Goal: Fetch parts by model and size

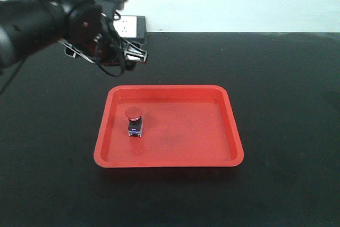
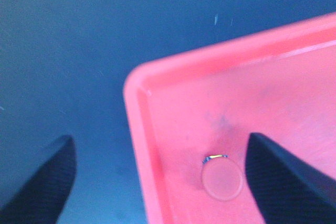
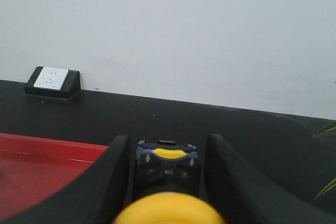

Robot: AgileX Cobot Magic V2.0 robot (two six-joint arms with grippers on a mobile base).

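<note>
yellow-capped switch [image 3: 167,177] sits low in the right wrist view, clamped tight in the right gripper [image 3: 167,148]; white marks on its blue base are too blurred to read. left gripper [image 2: 165,179] hangs spread wide near a corner of the red tray [image 1: 223,131], where the red-capped switch [image 1: 134,122] stands upright. beyond, a white socket [image 3: 51,78] sits on the black table [image 1: 287,78].

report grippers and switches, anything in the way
Left gripper open above tray corner. Right gripper shut on yellow-capped switch, outside tray. Red-capped switch upright in tray. Nothing seen in the way.
</note>
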